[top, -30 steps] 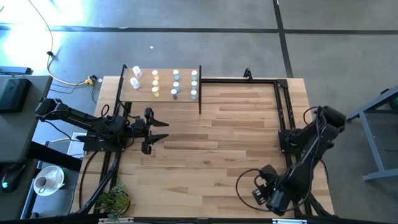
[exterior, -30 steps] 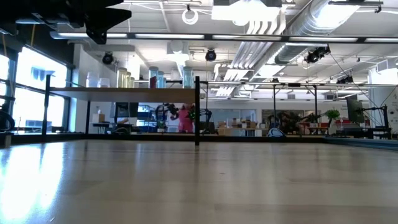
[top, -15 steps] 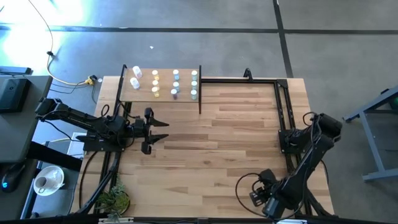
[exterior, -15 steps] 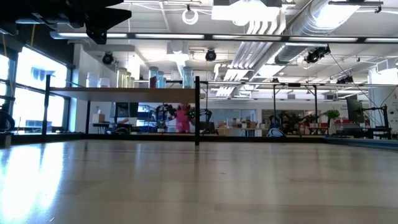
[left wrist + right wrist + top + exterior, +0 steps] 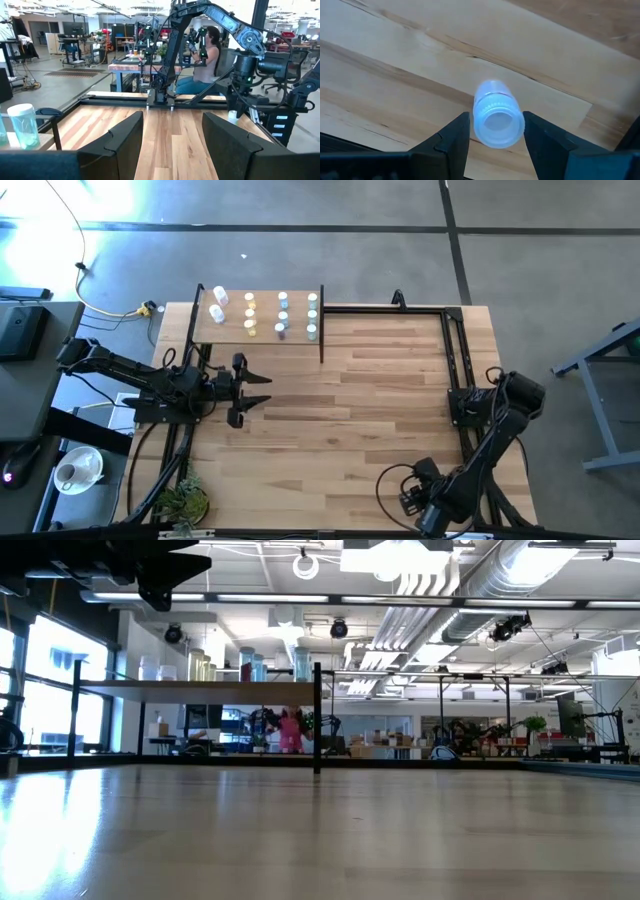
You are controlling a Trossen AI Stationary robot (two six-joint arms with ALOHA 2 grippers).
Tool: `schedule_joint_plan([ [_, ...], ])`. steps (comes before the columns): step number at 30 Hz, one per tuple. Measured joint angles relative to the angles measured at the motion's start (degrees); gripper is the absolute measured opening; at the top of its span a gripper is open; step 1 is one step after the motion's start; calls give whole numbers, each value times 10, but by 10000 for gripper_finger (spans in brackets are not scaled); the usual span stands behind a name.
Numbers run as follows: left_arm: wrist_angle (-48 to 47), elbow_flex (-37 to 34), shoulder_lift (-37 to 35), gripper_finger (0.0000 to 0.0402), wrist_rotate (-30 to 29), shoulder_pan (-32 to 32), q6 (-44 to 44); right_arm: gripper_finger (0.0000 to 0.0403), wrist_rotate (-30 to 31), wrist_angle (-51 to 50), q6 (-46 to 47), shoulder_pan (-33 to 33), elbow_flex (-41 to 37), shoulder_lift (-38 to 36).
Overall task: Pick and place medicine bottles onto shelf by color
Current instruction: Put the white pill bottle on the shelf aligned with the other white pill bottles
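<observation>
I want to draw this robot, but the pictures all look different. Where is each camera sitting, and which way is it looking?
High view: above, looking straight down on the table; both arms show.
Low view: at tabletop height, looking across at the shelf; a dark arm part shows up top.
Left wrist view: on the left arm, looking past the open left gripper across the table.
Right wrist view: on the right arm, looking down; right gripper is open around a pale blue bottle.
Shared: high and low views both show the shelf.

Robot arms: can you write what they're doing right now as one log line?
right gripper: jaws open around pale blue plastic bottle, near table's front edge | left gripper: open, empty, waiting | light-wood shelf: bottles in rows
</observation>
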Motion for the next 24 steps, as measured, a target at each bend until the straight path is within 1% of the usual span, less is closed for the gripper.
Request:
schedule_joint_plan([
  [3,0,0,0,193,0,0,-14,165,0,1,0,0,0,1],
  [7,-7,0,0,193,-2,0,-19,139,-4,2,13,0,0,1],
  [11,-15,0,0,193,-26,0,-20,117,-12,2,13,-1,0,0],
  [13,-22,0,0,193,-43,0,-21,115,-14,3,13,-1,0,0],
  [18,-69,0,0,193,-91,0,-61,122,-13,18,8,-6,0,0],
  [21,-98,0,0,193,-118,-1,-87,122,5,43,-19,-16,0,0],
  [24,-116,0,0,193,-130,-5,-110,123,28,73,-57,-34,0,0],
])
